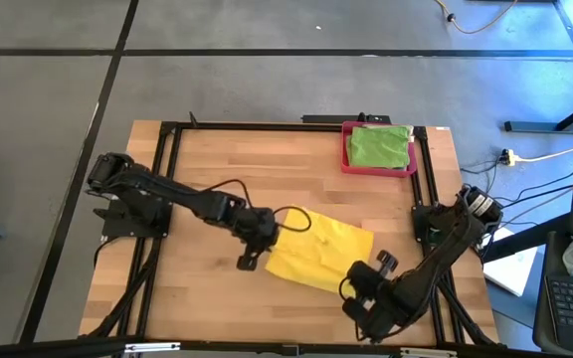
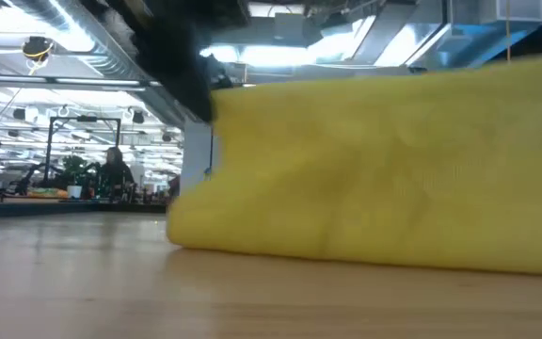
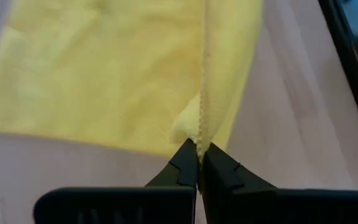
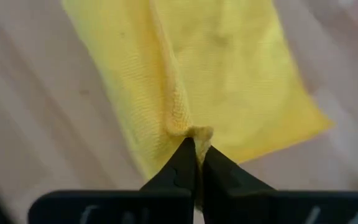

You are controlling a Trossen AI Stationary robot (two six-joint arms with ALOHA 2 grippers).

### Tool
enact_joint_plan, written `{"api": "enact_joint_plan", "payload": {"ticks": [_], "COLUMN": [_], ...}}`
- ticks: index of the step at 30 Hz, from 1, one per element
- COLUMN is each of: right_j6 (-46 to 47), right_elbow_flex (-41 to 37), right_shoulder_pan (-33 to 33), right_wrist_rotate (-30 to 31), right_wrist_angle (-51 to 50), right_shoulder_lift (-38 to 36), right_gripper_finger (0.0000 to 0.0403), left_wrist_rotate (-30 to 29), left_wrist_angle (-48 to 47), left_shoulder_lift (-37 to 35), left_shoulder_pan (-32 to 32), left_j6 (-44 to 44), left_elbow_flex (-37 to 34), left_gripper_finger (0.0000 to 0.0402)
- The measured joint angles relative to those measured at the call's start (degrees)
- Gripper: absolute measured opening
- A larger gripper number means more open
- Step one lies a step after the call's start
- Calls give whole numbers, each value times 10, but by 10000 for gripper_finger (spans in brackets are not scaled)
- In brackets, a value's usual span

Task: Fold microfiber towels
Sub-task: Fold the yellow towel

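Note:
A yellow microfiber towel (image 1: 318,251) sits at the middle of the table toward the near edge, and it fills much of the low view (image 2: 374,169). Its lower part rests on the wood. My left gripper (image 1: 267,242) is shut on its left end. My right gripper (image 1: 362,280) is shut on its near right end. A bright green towel (image 1: 378,146) lies in a pink-red tray (image 1: 346,159) at the far right. My left gripper pinches the yellow towel's stitched edge (image 3: 201,127) between its two fingertips (image 3: 185,163), slanting down from the table's left. The cloth rises in a ridge at the fingertips; beyond them it spreads out toward the table. My right gripper pinches a small bunched fold at the towel's edge (image 4: 191,132) between its two fingertips (image 4: 182,163), slanting down from the near right. A crease runs away from the fingertips along the cloth, and the towel spreads out on the wood beyond it.
A black frame (image 1: 167,179) runs along the table's left, far and right sides. Bare wood (image 1: 217,169) lies between the yellow towel and the tray. In the low view a room with a seated person (image 2: 113,169) shows beyond the table.

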Motion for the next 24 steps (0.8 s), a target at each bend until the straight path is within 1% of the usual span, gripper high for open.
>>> {"api": "enact_joint_plan", "payload": {"ticks": [2, 6, 10, 12, 19, 24], "right_j6": [-1, 0, 1, 1, 0, -2], "right_elbow_flex": [-17, -69, -127, -156, -251, -301], "right_shoulder_pan": [0, 0, 0, -5, -58, -96], "right_wrist_rotate": [0, -3, -12, -13, -11, -17], "right_wrist_angle": [-18, -15, -4, 6, 51, 109], "right_shoulder_lift": [0, -7, -39, -62, -149, -178], "right_gripper_finger": [13, 18, 20, 20, 20, 11], "left_wrist_rotate": [-2, -6, -32, -35, -35, -32], "left_wrist_angle": [16, 26, 25, 29, 37, 56], "left_shoulder_lift": [10, 27, 32, 32, 33, 35], "left_shoulder_pan": [16, 40, 62, 76, 119, 141], "left_j6": [0, 0, -3, -11, 28, 61], "left_elbow_flex": [1, 0, 0, 0, 0, 0], "left_gripper_finger": [0, 0, 0, 0, 0, 0]}}
